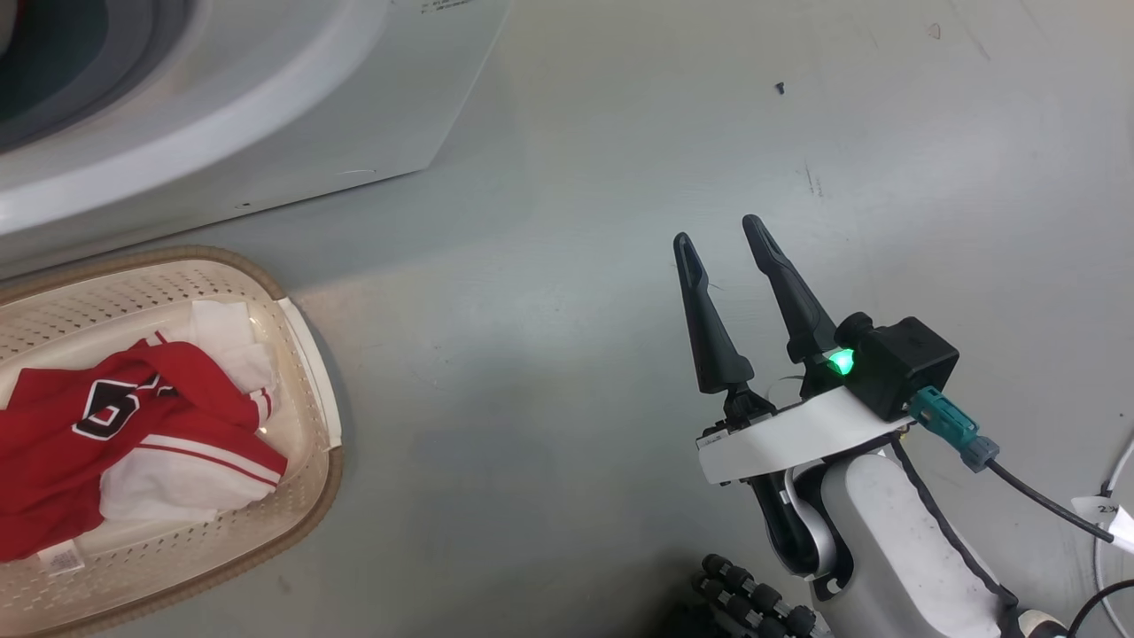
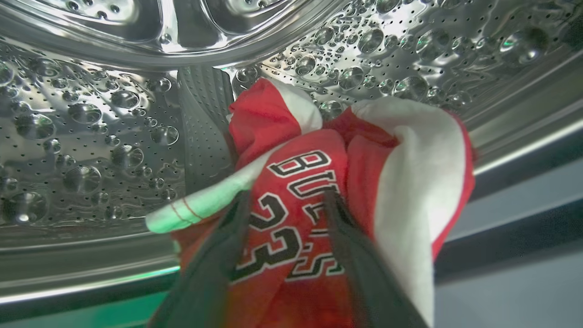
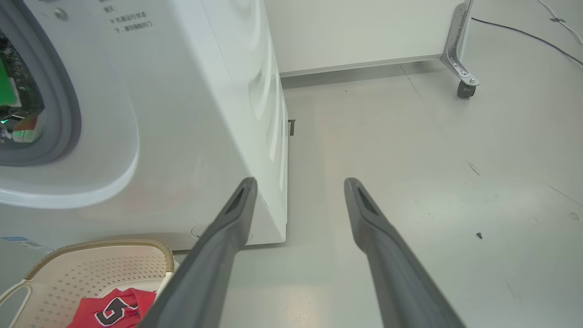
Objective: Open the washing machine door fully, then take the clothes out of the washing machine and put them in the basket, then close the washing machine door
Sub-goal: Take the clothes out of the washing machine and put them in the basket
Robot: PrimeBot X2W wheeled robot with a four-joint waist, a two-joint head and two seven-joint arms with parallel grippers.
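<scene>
Head view: right gripper (image 1: 718,232) hangs over the floor (image 1: 576,133), right of the machine (image 1: 266,133), forearm rising from below, fingers parted and empty. Basket (image 1: 323,478) sits just before the machine, clothes (image 1: 106,434) inside.

Left wrist view: left gripper (image 2: 287,196) reaches into the machine's drum (image 2: 91,136), fingers still open around a bunched red jersey (image 2: 291,150).

Right wrist view: fingers spread, pointing past the machine's front corner.

Grey floor (image 1: 567,266), washing machine (image 3: 196,114), basket (image 1: 306,496)
</scene>
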